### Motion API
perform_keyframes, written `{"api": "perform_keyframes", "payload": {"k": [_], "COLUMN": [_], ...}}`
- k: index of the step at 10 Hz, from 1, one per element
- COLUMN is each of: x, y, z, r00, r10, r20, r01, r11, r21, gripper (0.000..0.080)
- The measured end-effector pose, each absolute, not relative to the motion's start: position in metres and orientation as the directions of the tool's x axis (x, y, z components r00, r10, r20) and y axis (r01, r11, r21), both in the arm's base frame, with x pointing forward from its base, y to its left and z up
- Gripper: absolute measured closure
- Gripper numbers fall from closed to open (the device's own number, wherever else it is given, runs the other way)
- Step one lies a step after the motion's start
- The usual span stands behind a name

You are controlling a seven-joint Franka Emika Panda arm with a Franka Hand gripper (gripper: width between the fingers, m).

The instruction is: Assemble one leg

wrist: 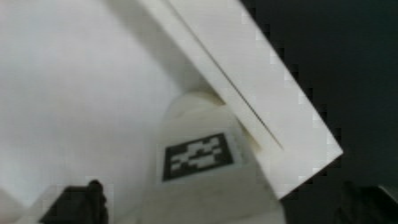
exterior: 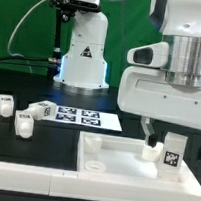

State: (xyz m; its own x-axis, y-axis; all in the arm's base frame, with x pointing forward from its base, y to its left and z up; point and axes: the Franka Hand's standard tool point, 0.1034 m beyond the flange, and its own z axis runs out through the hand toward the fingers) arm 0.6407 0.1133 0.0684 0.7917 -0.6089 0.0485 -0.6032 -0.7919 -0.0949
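Note:
The leg (exterior: 171,153), a stubby white peg with a black-and-white tag, stands upright on the white panel (exterior: 113,155) near its corner at the exterior view's right. My gripper (exterior: 162,145) hangs right over it with a finger on each side. In the wrist view the leg (wrist: 199,150) lies between the dark fingertips (wrist: 80,205) in front of the panel's raised rim (wrist: 249,90). A gap shows between that fingertip and the leg. The jaws stand open around the leg.
Three loose white legs (exterior: 24,124) (exterior: 39,109) (exterior: 6,104) lie on the black table at the exterior view's left. The marker board (exterior: 82,115) lies behind the panel. The arm's white base (exterior: 83,52) stands at the back.

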Motion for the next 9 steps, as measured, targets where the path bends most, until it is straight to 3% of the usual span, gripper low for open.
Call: {"api": "perform_keyframes", "payload": {"k": [2,3,4,7,9], "x": [0.6407,0.6406,0.6403,0.6409,0.6410], "y": [0.1128,0.1128,0.1123,0.1117,0.1113], "z": [0.0682,0.0680,0.0678,0.0678,0.0680], "r00": [0.778,0.773,0.750,0.517,0.212], "r10": [-0.627,-0.633,-0.660,-0.856,-0.977], "r20": [0.046,0.046,0.042,0.009,-0.032], "r01": [-0.621,-0.627,-0.655,-0.851,-0.974], "r11": [-0.778,-0.773,-0.750,-0.515,-0.208], "r21": [-0.096,-0.096,-0.096,-0.101,-0.092], "gripper": [0.0402,0.0402,0.0514,0.0514,0.0514]}}
